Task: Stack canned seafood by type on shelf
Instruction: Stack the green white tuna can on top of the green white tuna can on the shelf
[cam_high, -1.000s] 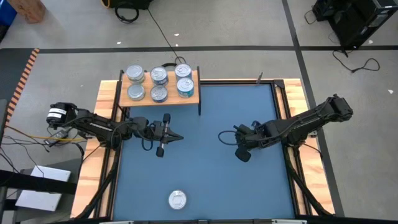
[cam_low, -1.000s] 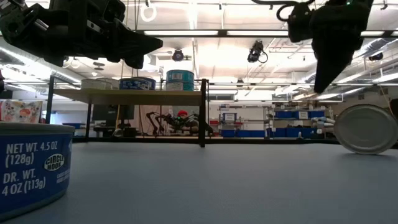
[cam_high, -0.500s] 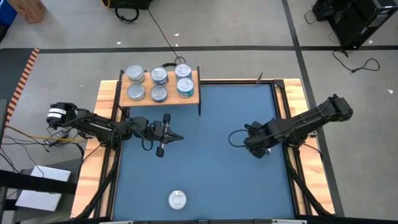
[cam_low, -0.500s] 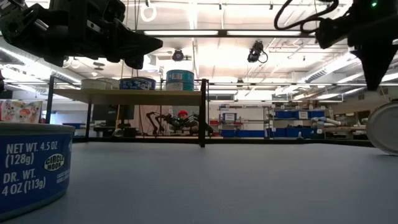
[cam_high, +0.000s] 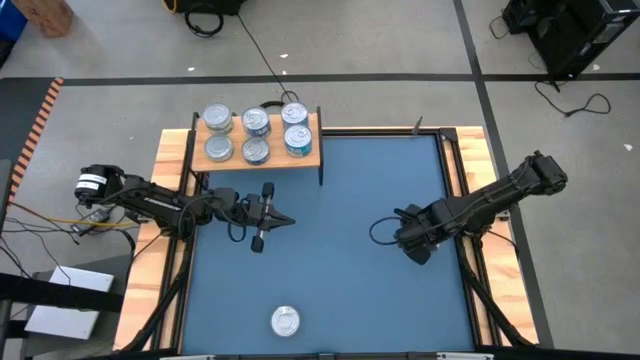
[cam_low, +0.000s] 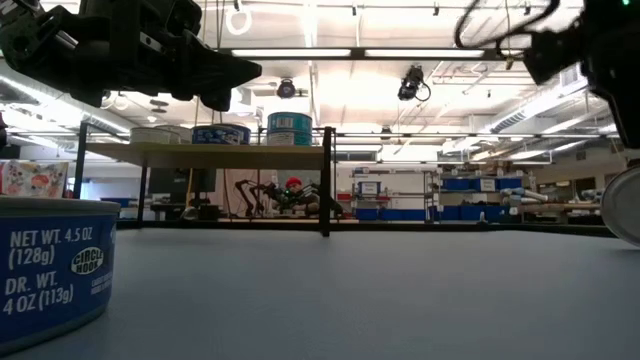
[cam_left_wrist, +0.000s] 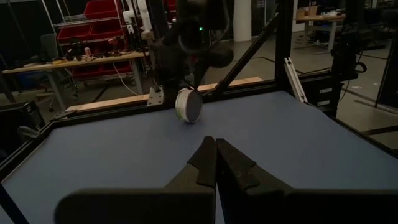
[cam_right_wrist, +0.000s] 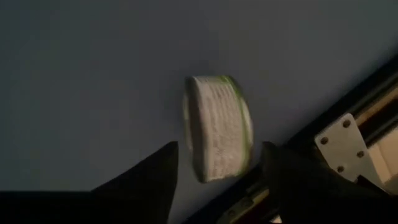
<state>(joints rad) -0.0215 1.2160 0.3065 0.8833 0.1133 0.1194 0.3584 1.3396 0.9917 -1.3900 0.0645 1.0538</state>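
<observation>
Shelf (cam_high: 310, 159): light wooden board at the far left corner of the blue worktop (cam_high: 330, 230). I count six tins (cam_high: 255, 122) on it from above, in three pairs, at least some stacked; I cannot read the labels well enough to confirm the sorting by type.

Left tool (cam_high: 283, 221): I hold it level above the worktop in front of the shelf, fingers pressed together on nothing, as its own wrist view confirms (cam_left_wrist: 216, 163). It is idle.

Near tin (cam_high: 286, 321): upright at the near edge of the worktop, silvery lid up, well apart from both arms. In the low view its blue label (cam_low: 50, 275) fills the left corner.

Rolled tin (cam_right_wrist: 219, 127): lying on its side (resting on its curved wall, green-edged pale label) close to the right rail of the worktop. The left wrist view shows it (cam_left_wrist: 188, 106) below the right arm; from above the arm hides it.

Right tool (cam_right_wrist: 217, 163): low over that tin, fingers spread with one on each side of it, not touching that I can see. Nothing is held.

Handling, my judgement: rigid metal, dense for its size, smooth and rather slippery. On its side it may roll away from a glancing touch. The flat lid and base give the surest purchase in this pose.

Risk: an off-centre closure could push it against the rail.
</observation>
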